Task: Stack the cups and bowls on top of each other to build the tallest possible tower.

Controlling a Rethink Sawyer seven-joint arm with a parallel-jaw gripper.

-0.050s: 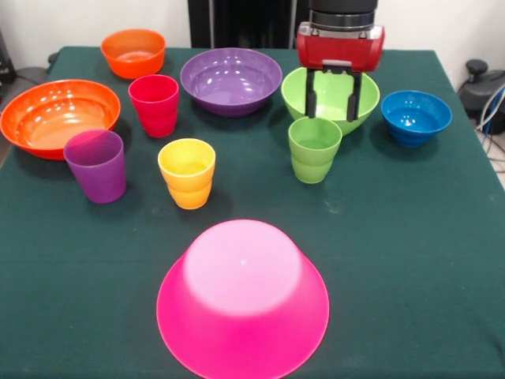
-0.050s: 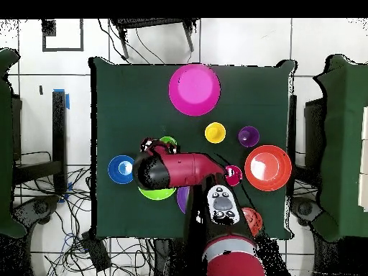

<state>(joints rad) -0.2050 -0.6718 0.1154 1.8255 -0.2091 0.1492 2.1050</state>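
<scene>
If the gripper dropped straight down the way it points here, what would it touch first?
Most likely the light green cup: the open gripper points downward with its fingers near the cup's rim in the front view. The overhead view hides the tips under the arm, so the exact spot is uncertain.

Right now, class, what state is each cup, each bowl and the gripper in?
Large pink plastic bowl: upturned, bare.
Other five bowls: upright, empty.
Four ribbed plastic cups: upright, unstacked.
Gripper: open, over the light green cup.
</scene>
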